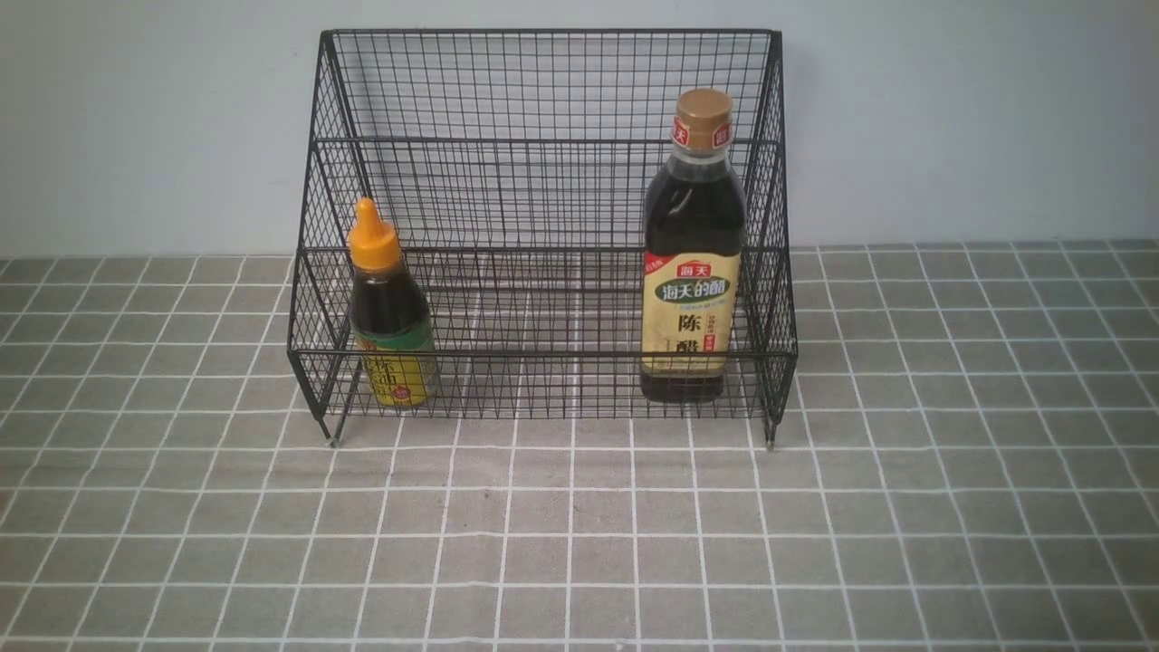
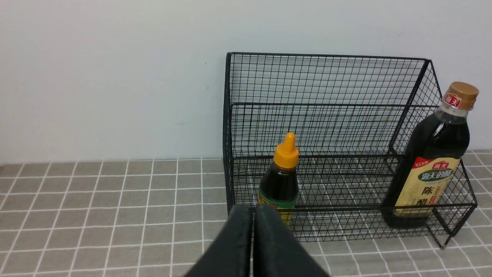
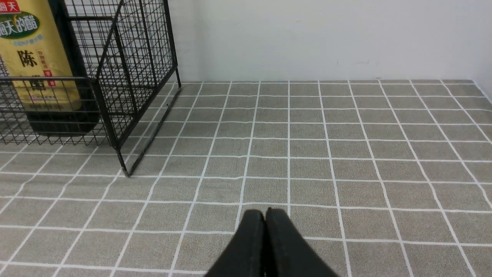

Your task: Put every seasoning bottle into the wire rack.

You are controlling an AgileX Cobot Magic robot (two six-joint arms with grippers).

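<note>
Front view | both bottles [image 1: 389, 308] [image 1: 690, 263] upright in rack [image 1: 543, 145] (lowest tier)

The rack [image 1: 543, 136] is made of black wire mesh. A tan cap, dark liquid and a beige label with a green and red band are shown on the tall bottle [image 1: 693, 254]. An orange cap and yellow-green label are carried by the short bottle [image 1: 387, 312]. The surface [image 1: 579, 543] is covered in grey squares divided by white lines. The wall [image 1: 136, 118] is pale grey-white.

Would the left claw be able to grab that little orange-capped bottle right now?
Probably, once it opens: the left claw is shut, but the bottle stands upright in the rack's open-topped front tier, nothing blocking.
</note>
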